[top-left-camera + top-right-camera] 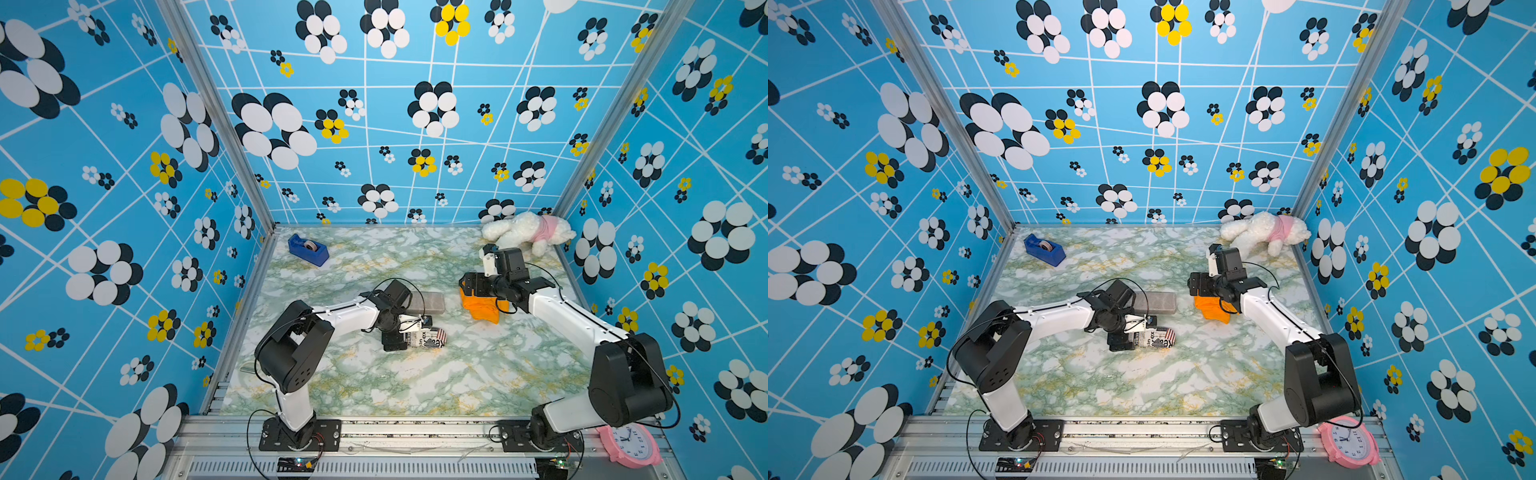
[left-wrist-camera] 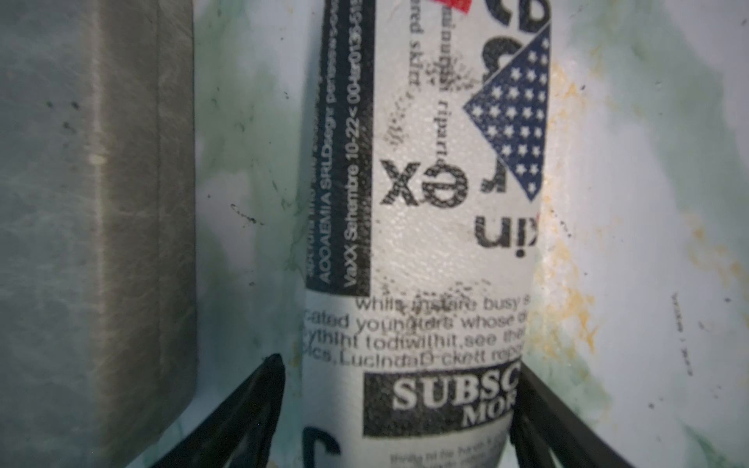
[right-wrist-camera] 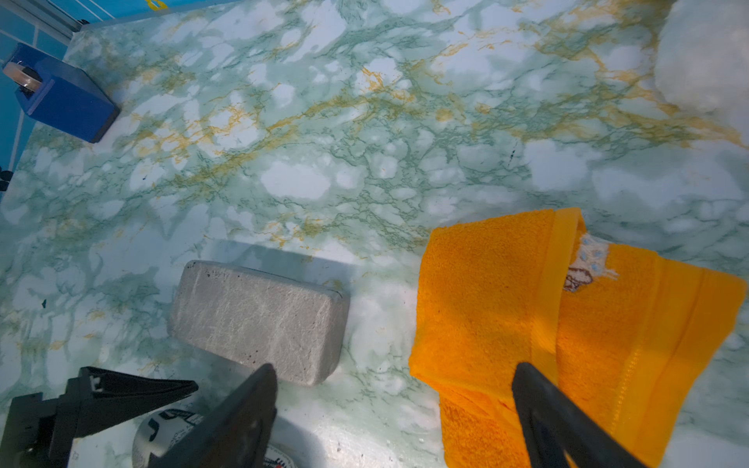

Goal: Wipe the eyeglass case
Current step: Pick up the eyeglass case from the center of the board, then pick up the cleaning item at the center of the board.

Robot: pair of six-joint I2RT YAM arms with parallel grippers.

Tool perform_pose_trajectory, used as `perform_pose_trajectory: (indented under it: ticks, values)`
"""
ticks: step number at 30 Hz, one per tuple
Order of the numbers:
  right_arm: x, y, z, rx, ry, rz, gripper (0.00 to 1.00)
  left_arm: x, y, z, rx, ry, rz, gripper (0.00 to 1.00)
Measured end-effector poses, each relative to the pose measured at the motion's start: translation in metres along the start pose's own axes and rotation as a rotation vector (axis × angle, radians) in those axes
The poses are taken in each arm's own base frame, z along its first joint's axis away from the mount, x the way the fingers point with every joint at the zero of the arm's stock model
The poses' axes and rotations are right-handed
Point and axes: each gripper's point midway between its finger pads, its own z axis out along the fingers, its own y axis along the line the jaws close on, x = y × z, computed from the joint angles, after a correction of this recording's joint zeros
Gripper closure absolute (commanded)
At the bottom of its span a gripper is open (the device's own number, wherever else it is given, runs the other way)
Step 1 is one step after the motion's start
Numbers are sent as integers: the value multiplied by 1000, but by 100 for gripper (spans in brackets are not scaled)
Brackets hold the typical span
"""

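The pink clock [image 1: 629,444] sits on the front rail by my right arm's base. Further in, mid-counter [image 1: 415,382], the newsprint eyeglass case [image 2: 425,202] lies on its side. My left fingers [image 2: 259,405] are down around one end of it, one on each flank, spread wide. One looks pressed to the case and the other shows a sliver of counter beside the print, so I am not clamped on it. Just behind, across a strip of bare counter, the grey case [image 3: 259,320] lies flat and closed. To its right, apart from it, is the folded orange towel [image 3: 486,304]. My right fingers [image 3: 559,425] hang over it spread wide, one tip in front of the cloth, the other off its edge towards the grey case, holding nothing. Far back, the blue tape dispenser [image 1: 308,249] sits near the left corner and the white plush dog [image 1: 523,232] lies in the right corner.
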Motion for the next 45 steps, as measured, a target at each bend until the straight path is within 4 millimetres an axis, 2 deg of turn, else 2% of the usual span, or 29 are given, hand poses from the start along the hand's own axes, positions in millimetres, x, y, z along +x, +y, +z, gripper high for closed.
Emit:
perform_pose_trajectory:
  ticks: [7,14,19,25,31,40,45]
  values:
    - [2,-1,0,5,7,0,8,-2,1,1,-15,3,8,32]
    - [2,-6,-7,47,42,-4,8,-1,0,1,-12,5,-10,50]
    - [-1,-12,-15,93,65,-19,9,-2,-2,0,-9,5,-38,54]
    - [18,-28,-17,182,151,-19,13,-11,-13,-11,-6,-10,-49,56]
    - [38,-39,4,276,253,-53,14,-22,-19,-20,-11,-27,-89,56]
    - [28,-39,45,325,299,-110,12,-19,-24,-21,-24,-8,-146,56]
    - [44,-44,58,339,375,-114,12,-17,-26,-26,-40,-11,-150,56]
